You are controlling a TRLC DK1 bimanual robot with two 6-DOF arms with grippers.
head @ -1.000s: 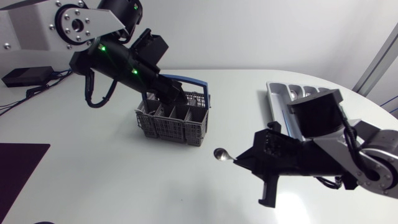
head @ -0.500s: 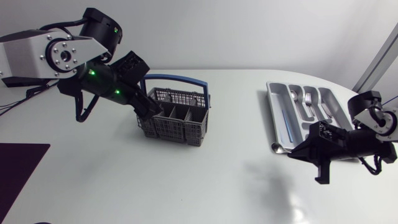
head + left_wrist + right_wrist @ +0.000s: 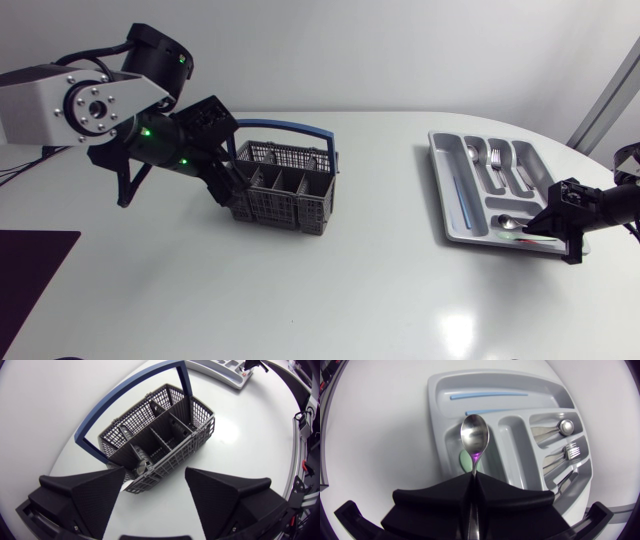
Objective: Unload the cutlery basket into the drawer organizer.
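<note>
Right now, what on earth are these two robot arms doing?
They are emptying a cutlery basket into a drawer organizer. The right end effector is shut on a spoon, holding it over the organizer, where other cutlery already lies. The left end effector is open, with the basket just ahead of it.

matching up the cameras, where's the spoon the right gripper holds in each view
head view: spoon over the drawer organizer, in the right gripper
left wrist view: too small to make out
right wrist view: spoon sticks out ahead of the right gripper
shared landmark: drawer organizer
</note>
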